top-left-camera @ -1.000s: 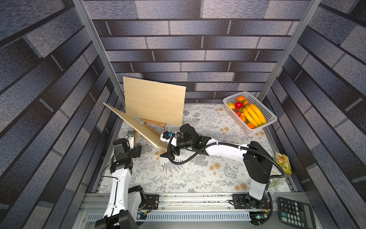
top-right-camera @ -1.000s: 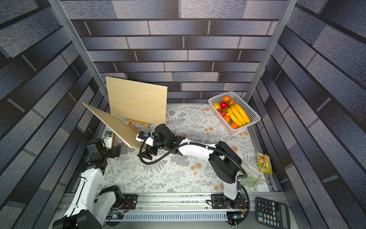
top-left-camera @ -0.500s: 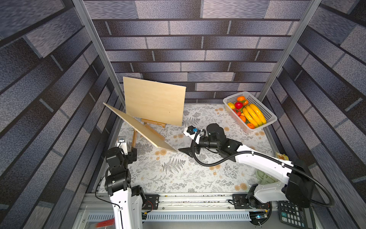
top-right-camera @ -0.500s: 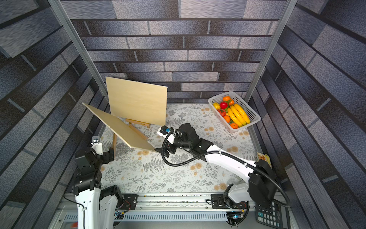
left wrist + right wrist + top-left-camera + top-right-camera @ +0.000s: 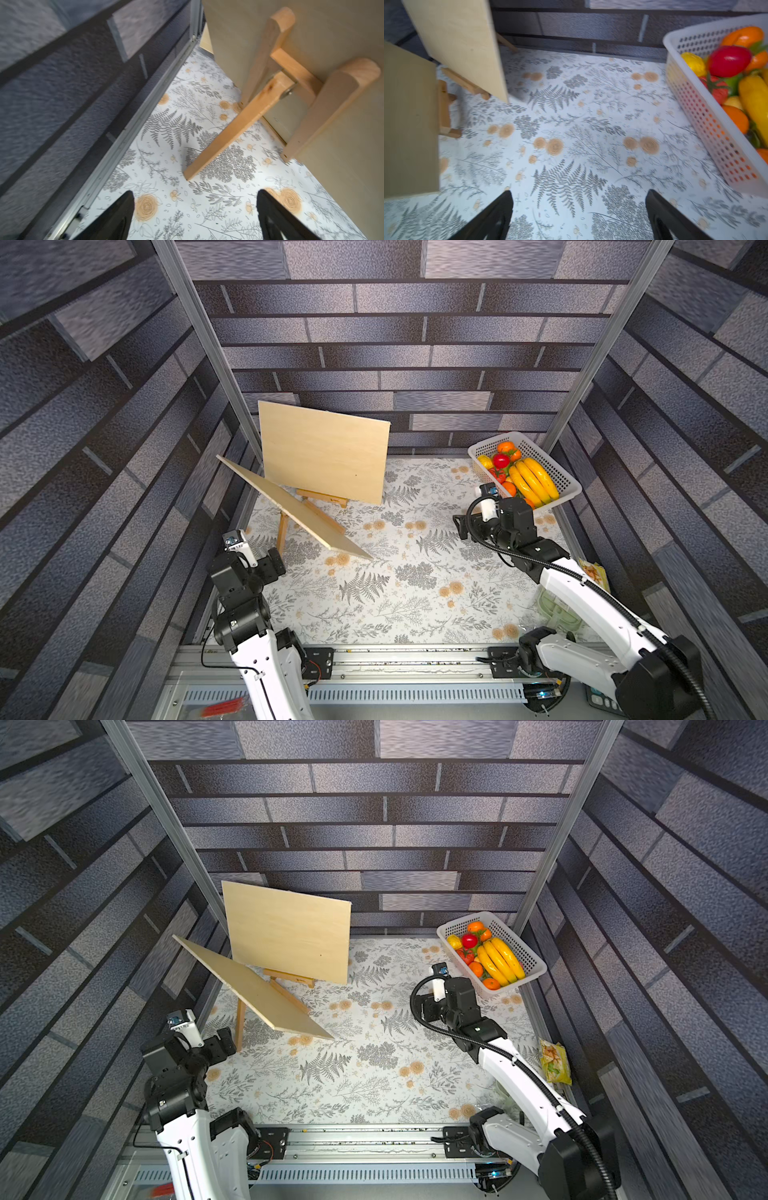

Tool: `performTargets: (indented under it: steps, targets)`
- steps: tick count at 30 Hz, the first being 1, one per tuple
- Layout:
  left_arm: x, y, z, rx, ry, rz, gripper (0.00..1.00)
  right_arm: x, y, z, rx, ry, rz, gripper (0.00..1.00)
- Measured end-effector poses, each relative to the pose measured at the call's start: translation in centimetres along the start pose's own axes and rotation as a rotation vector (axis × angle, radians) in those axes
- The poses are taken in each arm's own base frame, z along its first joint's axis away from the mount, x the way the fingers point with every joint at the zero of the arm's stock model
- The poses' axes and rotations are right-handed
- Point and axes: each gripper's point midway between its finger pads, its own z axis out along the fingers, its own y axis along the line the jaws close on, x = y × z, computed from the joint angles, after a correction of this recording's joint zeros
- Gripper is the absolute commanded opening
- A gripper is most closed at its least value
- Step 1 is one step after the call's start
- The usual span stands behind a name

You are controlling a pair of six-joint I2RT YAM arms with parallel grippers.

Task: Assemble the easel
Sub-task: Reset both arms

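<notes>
Pale wood easel [image 5: 228, 128] stands just ahead of the left gripper [image 5: 195, 196], rear leg on the floral mat [image 5: 166, 128]; its front is hidden behind the tilted board [image 5: 293, 510]. Jaws spread wide, empty, only fingertips [image 5: 125, 202] in frame. Likewise the right gripper [image 5: 578, 194]: spread, empty, well apart from the easel; wrist view blurred, basket [image 5: 708, 128] beside it cropped.

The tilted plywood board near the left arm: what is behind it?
A light wooden easel frame: two uprights, a crossbar and a hinged rear leg standing on the floral mat. In both top views the tilted plywood board covers most of it.
</notes>
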Motion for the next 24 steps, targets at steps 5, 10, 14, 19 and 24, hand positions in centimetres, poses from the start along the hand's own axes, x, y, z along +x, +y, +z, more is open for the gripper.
performTargets:
  steps: [5,10,14,19,24]
  targets:
    - [1.6,-2.9,1.9,0.173,0.038,0.077,1.0,2.0,-3.4,0.9,0.09,0.022,0.021,1.0]
    - [2.4,-4.2,4.1,0.298,0.003,0.02,1.0,2.2,-6.2,2.1,0.145,0.019,0.029,1.0]
    - [3.1,-5.2,5.2,0.362,-0.025,0.005,1.0,2.2,-7.5,3.1,0.165,0.004,0.025,1.0]
    - [2.8,-5.9,5.9,0.399,-0.09,0.028,1.0,3.1,-7.7,4.4,0.141,-0.015,0.022,1.0]
    - [2.6,-6.0,7.3,0.42,-0.106,0.01,1.0,3.2,-8.0,5.1,0.123,-0.052,0.017,1.0]
